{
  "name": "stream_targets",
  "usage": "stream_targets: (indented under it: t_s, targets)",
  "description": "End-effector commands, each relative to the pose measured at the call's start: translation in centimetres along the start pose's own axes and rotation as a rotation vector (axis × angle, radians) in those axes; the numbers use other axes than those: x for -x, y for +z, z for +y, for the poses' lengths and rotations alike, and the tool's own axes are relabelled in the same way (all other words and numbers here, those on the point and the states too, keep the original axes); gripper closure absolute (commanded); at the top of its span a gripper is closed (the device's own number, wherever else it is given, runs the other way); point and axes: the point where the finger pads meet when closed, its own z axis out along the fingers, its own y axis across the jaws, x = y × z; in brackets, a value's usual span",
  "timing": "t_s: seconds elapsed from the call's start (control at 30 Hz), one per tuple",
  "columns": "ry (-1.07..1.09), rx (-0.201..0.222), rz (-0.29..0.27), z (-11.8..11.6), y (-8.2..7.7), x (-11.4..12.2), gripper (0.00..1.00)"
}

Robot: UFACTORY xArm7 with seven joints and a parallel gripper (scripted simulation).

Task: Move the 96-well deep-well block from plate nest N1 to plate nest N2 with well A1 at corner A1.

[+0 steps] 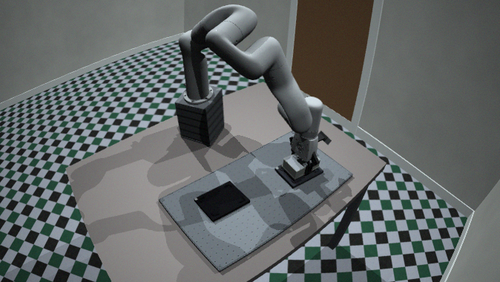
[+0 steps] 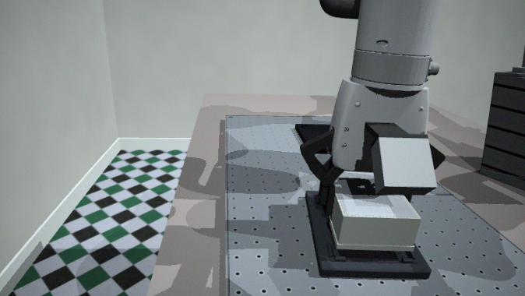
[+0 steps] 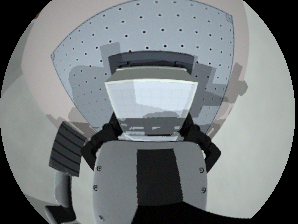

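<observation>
Our tool [image 2: 352, 195] pinches the deep-well block [image 2: 374, 227], fingers spread wide across it, at lower right of the exterior view, barely above nest N1 [image 2: 374, 269]. If it tilts while rising, we risk catching N1's locators, or later seating crooked on N2 [image 1: 222, 200].

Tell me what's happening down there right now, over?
Gripper shut on white block. Block is just above the near black nest. Far nest bare. Nothing seen in the way.
</observation>
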Motion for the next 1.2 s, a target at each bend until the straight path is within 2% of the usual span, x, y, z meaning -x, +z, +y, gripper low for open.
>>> stream_targets:
  t_s: [0.0,0.7,1.17]
  targets:
    - [0.0,0.003,0.002,0.1,-0.5,-0.1,1.0]
    - [0.0,0.003,0.002,0.1,-1.3,-0.1,1.0]
    - [0.0,0.003,0.002,0.1,-3.6,-0.1,1.0]
